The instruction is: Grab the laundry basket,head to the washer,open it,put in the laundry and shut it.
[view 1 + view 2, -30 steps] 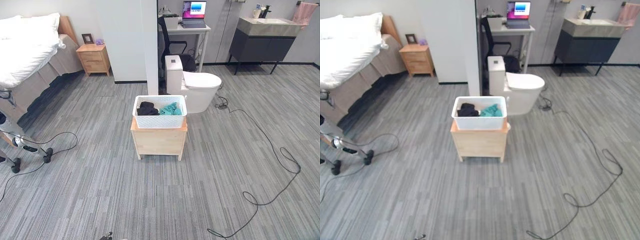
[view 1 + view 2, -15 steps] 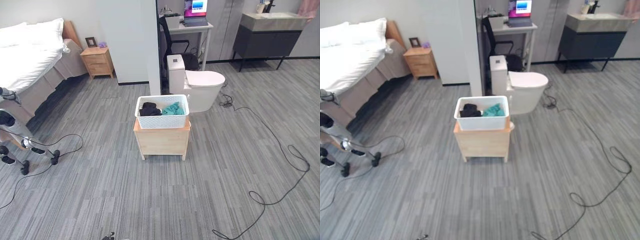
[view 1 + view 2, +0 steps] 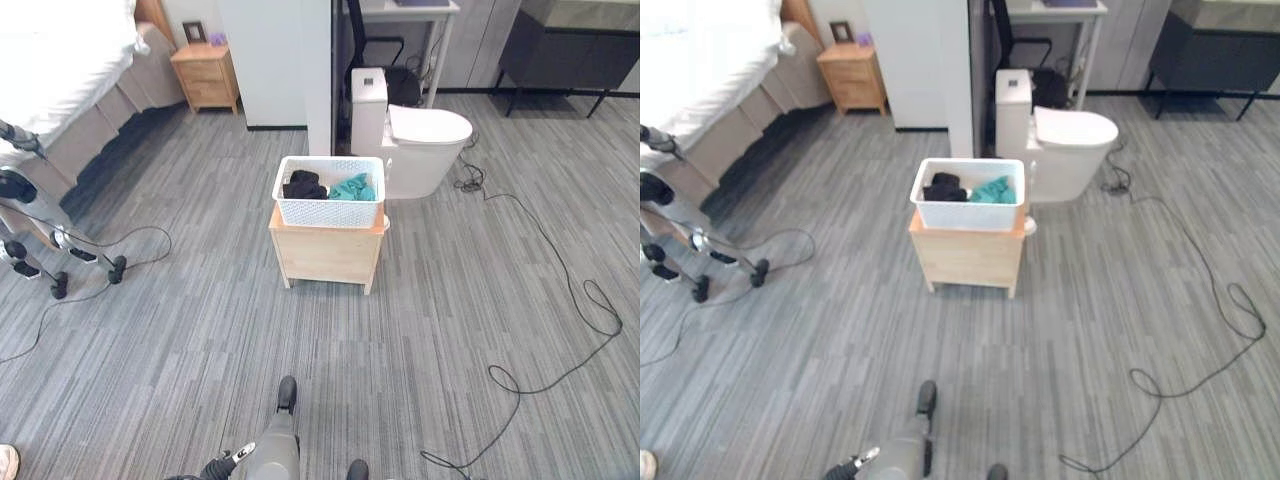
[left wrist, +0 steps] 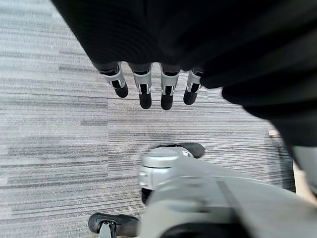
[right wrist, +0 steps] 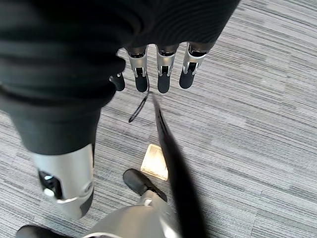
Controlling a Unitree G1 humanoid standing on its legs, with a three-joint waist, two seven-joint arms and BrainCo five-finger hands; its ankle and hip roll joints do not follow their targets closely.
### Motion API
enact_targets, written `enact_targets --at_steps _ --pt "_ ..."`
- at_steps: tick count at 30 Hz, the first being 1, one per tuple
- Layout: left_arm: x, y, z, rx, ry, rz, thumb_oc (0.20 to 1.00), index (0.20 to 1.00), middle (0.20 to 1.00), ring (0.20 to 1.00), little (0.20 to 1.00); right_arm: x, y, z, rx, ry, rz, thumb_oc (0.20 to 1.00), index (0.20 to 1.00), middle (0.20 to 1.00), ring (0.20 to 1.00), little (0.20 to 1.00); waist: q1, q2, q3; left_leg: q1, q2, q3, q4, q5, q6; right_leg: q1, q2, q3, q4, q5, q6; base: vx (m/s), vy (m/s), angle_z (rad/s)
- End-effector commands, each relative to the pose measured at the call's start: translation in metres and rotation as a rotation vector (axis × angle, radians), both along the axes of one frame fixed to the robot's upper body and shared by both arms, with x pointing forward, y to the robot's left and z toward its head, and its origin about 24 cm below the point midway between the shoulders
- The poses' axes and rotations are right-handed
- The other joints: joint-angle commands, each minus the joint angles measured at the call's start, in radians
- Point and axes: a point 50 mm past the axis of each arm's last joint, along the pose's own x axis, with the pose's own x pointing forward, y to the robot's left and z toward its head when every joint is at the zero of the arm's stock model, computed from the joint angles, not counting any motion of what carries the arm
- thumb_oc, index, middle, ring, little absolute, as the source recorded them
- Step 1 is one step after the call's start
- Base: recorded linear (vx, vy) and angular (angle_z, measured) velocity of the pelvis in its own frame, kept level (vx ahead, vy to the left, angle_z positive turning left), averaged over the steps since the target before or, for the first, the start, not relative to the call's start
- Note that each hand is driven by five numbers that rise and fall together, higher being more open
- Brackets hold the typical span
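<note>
Left hand [image 4: 148, 89]: hangs over the grey striped floor [image 3: 180, 370], fingers straight and relaxed, nothing in them.
Right hand [image 5: 161, 72]: also hangs over the floor, fingers straight and loose, holding nothing.
Bed [image 3: 60, 70]: one, white bedding, at the far left of the room.
Toilet [image 3: 420, 140]: one, white, lid down, just behind and to the right of the basket.
Wooden stand [image 3: 325, 255]: one, a low pale wood cabinet on short legs, standing in the middle of the floor.
Nightstand [image 3: 205, 75]: one, wooden, beside the bed by the wall.
Laundry basket [image 3: 332, 192]: one, white, rectangular, with perforated lattice walls and an open top; it sits on the wooden stand and covers nearly all of its top.
Laundry: two bundles inside the basket, a black garment [image 3: 303, 185] on the left side and a teal garment [image 3: 353, 188] on the right, touching one another.
Basket and hands: the basket stands well ahead of the robot in the head views, well apart from both hands; neither hand touches it.
</note>
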Motion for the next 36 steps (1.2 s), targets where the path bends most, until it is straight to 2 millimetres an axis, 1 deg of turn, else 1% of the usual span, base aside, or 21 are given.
enact_targets --at_steps 1,3,5,6,7,8,9,11,13,15,16,18,19,24,25,27,28,29,32,34,36 --pt "0.003 0.014 0.004 0.045 -0.02 -0.034 1.0 1.0 1.0 1.0 1.0 -0.008 0.001 -0.001 0.012 -0.011 -0.026 1.0 1.0 1.0 1.0 1.0 0.017 -0.055 -0.057 -0.056 -0.061 0.011 0.136 0.037 0.096 0.144 -0.128 0.02 0.096 -0.084 0.157 0.35 0.288 -0.08" --pt "0.005 0.015 0.005 0.053 -0.024 -0.044 1.0 1.0 1.0 1.0 1.0 -0.009 0.003 -0.002 0.023 -0.009 -0.022 1.0 1.0 1.0 1.0 1.0 0.017 -0.065 -0.068 -0.047 -0.075 0.018 0.148 0.015 0.111 0.135 -0.143 0.025 0.133 -0.074 0.169 0.29 0.242 -0.07" --pt "0.017 0.018 0.009 0.065 -0.058 -0.078 1.0 1.0 1.0 1.0 1.0 -0.004 0.008 -0.003 0.04 -0.022 -0.008 1.0 1.0 1.0 1.0 1.0 0.01 -0.079 -0.075 -0.021 -0.111 0.036 0.145 -0.019 0.145 0.085 -0.173 0.034 0.257 0.028 0.198 0.27 0.306 -0.14" --pt "0.027 0.022 0.013 0.076 -0.099 -0.086 1.0 1.0 1.0 1.0 1.0 0.004 0.01 -0.002 0.048 -0.041 0.005 1.0 1.0 1.0 1.0 1.0 0.0 -0.069 -0.069 0.017 -0.132 0.036 0.131 -0.047 0.179 -0.001 -0.19 0.052 0.428 0.118 0.209 0.23 0.308 -0.3" --pt "0.027 0.022 0.013 0.076 -0.099 -0.086 1.0 1.0 1.0 1.0 1.0 0.004 0.01 -0.002 0.048 -0.041 0.005 1.0 1.0 1.0 1.0 1.0 0.0 -0.069 -0.069 0.016 -0.132 0.036 0.131 -0.047 0.179 -0.001 -0.19 0.052 0.428 0.118 0.209 0.19 0.271 -0.22" --pt "0.033 0.023 0.015 0.08 -0.119 -0.085 1.0 1.0 1.0 1.0 1.0 0.006 0.011 -0.002 0.051 -0.047 0.01 1.0 1.0 1.0 1.0 1.0 -0.006 -0.062 -0.062 0.037 -0.143 0.034 0.123 -0.062 0.195 -0.033 -0.201 0.043 0.487 0.157 0.215 0.24 0.251 -0.02" --pt "0.04 0.024 0.018 0.092 -0.143 -0.101 1.0 1.0 1.0 1.0 1.0 0.011 0.015 -0.002 0.058 -0.056 0.036 1.0 1.0 1.0 1.0 1.0 -0.017 -0.038 -0.049 0.101 -0.148 0.027 0.099 -0.09 0.213 -0.115 -0.225 0.001 0.553 0.174 0.21 0.35 0.297 0.13" --pt "0.044 0.026 0.02 0.1 -0.158 -0.108 1.0 1.0 1.0 1.0 1.0 0.01 0.016 -0.002 0.06 -0.051 0.047 1.0 1.0 1.0 1.0 1.0 -0.037 -0.03 -0.031 0.163 -0.158 0.01 0.077 -0.109 0.213 -0.159 -0.221 -0.026 0.486 0.105 0.183 0.33 0.146 -0.06" --pt "0.048 0.026 0.021 0.104 -0.169 -0.116 1.0 1.0 1.0 1.0 1.0 0.011 0.014 -0.002 0.055 -0.055 0.045 1.0 1.0 1.0 1.0 1.0 -0.053 -0.026 -0.02 0.195 -0.158 -0.002 0.067 -0.131 0.207 -0.203 -0.204 -0.039 0.38 0.074 0.173 0.27 -0.008 0.07" --pt "0.05 0.024 0.022 0.107 -0.178 -0.128 1.0 1.0 1.0 1.0 1.0 0.009 0.013 -0.002 0.051 -0.05 0.041 1.0 1.0 1.0 1.0 1.0 -0.081 -0.032 0.001 0.259 -0.175 -0.031 0.051 -0.167 0.199 -0.239 -0.19 -0.004 0.203 0.11 0.184 0.29 -0.065 0.21" --pt "0.05 0.024 0.022 0.107 -0.178 -0.128 1.0 1.0 1.0 1.0 1.0 0.009 0.013 -0.002 0.051 -0.05 0.041 1.0 1.0 1.0 1.0 1.0 -0.081 -0.032 0.0 0.258 -0.175 -0.032 0.051 -0.166 0.199 -0.239 -0.19 -0.004 0.199 0.113 0.184 0.24 -0.071 0.17" --pt "0.051 0.024 0.022 0.11 -0.181 -0.133 1.0 1.0 1.0 1.0 1.0 0.005 0.013 -0.003 0.055 -0.045 0.028 1.0 1.0 1.0 1.0 1.0 -0.105 -0.041 0.01 0.3 -0.188 -0.06 0.052 -0.2 0.194 -0.277 -0.187 0.062 0.073 0.174 0.207 0.37 -0.116 0.17" --pt "0.054 0.023 0.022 0.113 -0.181 -0.134 1.0 1.0 1.0 1.0 1.0 0.0 0.012 -0.003 0.06 -0.04 0.003 1.0 1.0 1.0 1.0 1.0 -0.126 -0.044 0.014 0.342 -0.189 -0.086 0.059 -0.241 0.188 -0.32 -0.188 0.114 -0.006 0.22 0.228 0.4 -0.126 0.47" --pt "0.047 0.024 0.019 0.112 -0.147 -0.145 1.0 1.0 1.0 1.0 1.0 -0.019 0.012 -0.005 0.073 -0.006 -0.034 1.0 1.0 1.0 1.0 1.0 -0.156 -0.065 -0.009 0.427 -0.181 -0.117 0.075 -0.316 0.168 -0.325 -0.201 0.086 -0.011 0.253 0.238 0.43 -0.181 0.57" --pt "0.044 0.023 0.018 0.112 -0.139 -0.139 1.0 1.0 1.0 1.0 1.0 -0.023 0.011 -0.005 0.077 -0.002 -0.034 1.0 1.0 1.0 1.0 1.0 -0.168 -0.071 -0.028 0.472 -0.151 -0.122 0.076 -0.349 0.156 -0.318 -0.183 0.09 0.04 0.247 0.224 0.56 -0.332 0.72" --pt "0.044 0.023 0.018 0.114 -0.137 -0.124 1.0 1.0 1.0 1.0 1.0 -0.027 0.012 -0.006 0.081 0.011 -0.032 1.0 1.0 1.0 1.0 1.0 -0.179 -0.067 -0.037 0.478 -0.127 -0.13 0.101 -0.341 0.142 -0.323 -0.16 0.093 0.088 0.231 0.209 0.42 -0.275 0.5" --pt "0.042 0.023 0.017 0.112 -0.138 -0.107 1.0 1.0 1.0 1.0 1.0 -0.032 0.016 -0.007 0.088 0.024 -0.026 1.0 1.0 1.0 1.0 1.0 -0.174 -0.064 -0.056 0.466 -0.09 -0.129 0.175 -0.276 0.108 -0.286 -0.126 0.08 0.11 0.199 0.185 0.31 -0.266 0.14" --pt "0.042 0.022 0.017 0.106 -0.142 -0.097 1.0 1.0 1.0 1.0 1.0 -0.03 0.016 -0.007 0.088 0.015 -0.019 1.0 1.0 1.0 1.0 1.0 -0.17 -0.066 -0.057 0.423 -0.077 -0.123 0.262 -0.226 0.093 -0.259 -0.118 0.064 0.104 0.182 0.173 0.39 -0.357 0.14" --pt "0.049 0.027 0.021 0.113 -0.177 -0.049 1.0 1.0 1.0 1.0 1.0 -0.012 0.017 -0.005 0.09 -0.049 0.009 1.0 1.0 1.0 1.0 1.0 -0.146 -0.097 -0.038 0.275 -0.071 -0.135 0.534 -0.1 0.092 -0.194 -0.094 0.068 0.079 0.146 0.126 0.16 -0.241 0.05" --pt "0.054 0.029 0.024 0.116 -0.208 -0.007 1.0 1.0 1.0 1.0 1.0 0.002 0.02 -0.003 0.091 -0.092 0.044 1.0 1.0 1.0 1.0 1.0 -0.129 -0.114 -0.025 0.208 -0.055 -0.114 0.559 -0.098 0.097 -0.168 -0.092 0.065 0.074 0.12 0.114 0.16 -0.17 -0.31" --pt "0.061 0.029 0.027 0.118 -0.242 0.004 1.0 1.0 1.0 1.0 1.0 0.019 0.024 0.0 0.092 -0.142 0.085 1.0 1.0 1.0 1.0 1.0 -0.108 -0.138 -0.018 0.157 -0.013 -0.067 0.462 -0.123 0.107 -0.138 -0.101 0.053 0.061 0.099 0.114 0.18 -0.08 0.04"
